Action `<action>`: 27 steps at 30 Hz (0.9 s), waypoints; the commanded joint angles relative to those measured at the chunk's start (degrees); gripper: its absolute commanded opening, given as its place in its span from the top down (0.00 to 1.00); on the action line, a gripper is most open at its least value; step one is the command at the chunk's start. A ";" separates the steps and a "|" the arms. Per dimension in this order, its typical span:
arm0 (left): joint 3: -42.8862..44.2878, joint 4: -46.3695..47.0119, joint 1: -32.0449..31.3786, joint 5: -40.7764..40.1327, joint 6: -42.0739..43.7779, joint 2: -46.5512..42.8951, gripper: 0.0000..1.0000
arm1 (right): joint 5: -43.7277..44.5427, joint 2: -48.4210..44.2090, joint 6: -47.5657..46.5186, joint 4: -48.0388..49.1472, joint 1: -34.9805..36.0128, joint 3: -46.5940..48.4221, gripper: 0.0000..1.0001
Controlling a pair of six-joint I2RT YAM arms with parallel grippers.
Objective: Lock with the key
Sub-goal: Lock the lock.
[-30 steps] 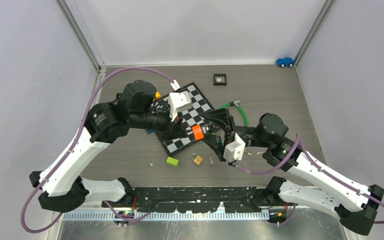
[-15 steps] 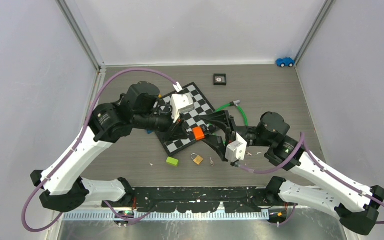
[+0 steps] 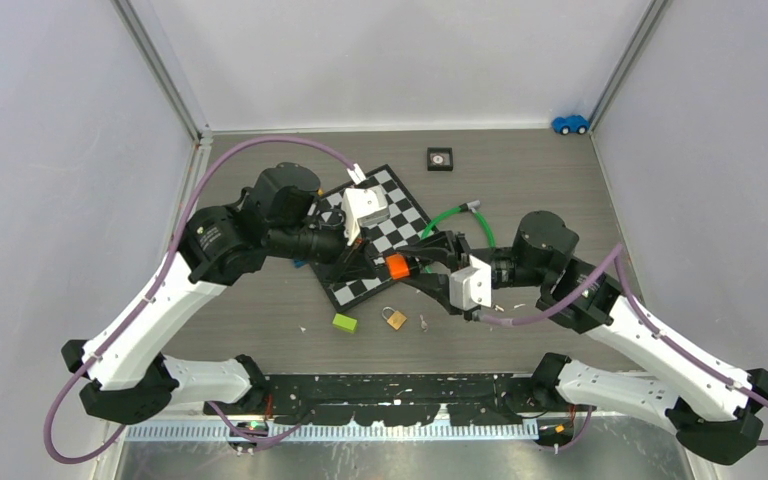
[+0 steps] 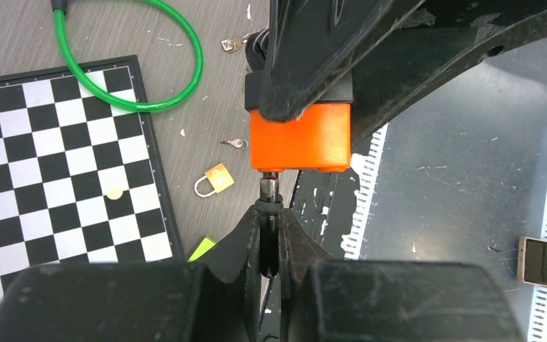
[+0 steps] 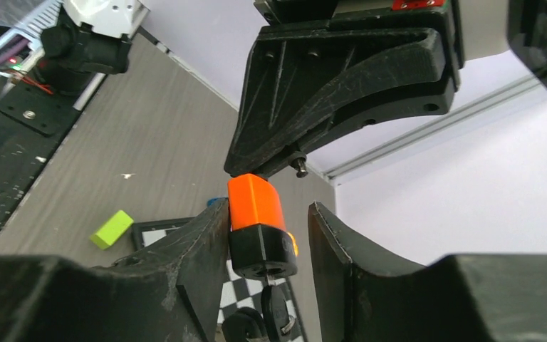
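Right fingers [image 5: 185, 263] closed in around orange lock [image 5: 253, 203], gap remains | left fingers [image 4: 246, 246] pinching key [image 4: 268, 190] under it

Middle: left gripper [image 4: 269, 217] and right gripper [image 5: 268, 214] meet above the checkerboard [image 3: 397, 210] edge, with the key [image 4: 269, 191] and orange lock [image 4: 299, 135] bridging them; no passage.
Near strip: padlock [image 3: 394, 318] and green block [image 3: 345, 322] lie in the way.
Far right: open counter [image 3: 530, 170] beyond the green cable [image 3: 447, 212].

Walls [image 3: 380, 60]: pale, plain panels on three sides.
Desk [image 3: 550, 190]: grey wood-grain top, evenly lit.
Corner posts [image 3: 160, 70]: bare aluminium.
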 commanded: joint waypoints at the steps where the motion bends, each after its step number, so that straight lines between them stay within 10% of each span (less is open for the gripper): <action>1: 0.58 3.95 0.11 2.62 -0.56 -0.27 1.00 | -2.02 1.89 3.78 -1.92 0.21 3.52 0.54; 27: 0.03 2.75 0.11 5.72 0.69 -1.49 1.00 | 4.31 4.19 4.86 -3.83 0.18 4.87 0.60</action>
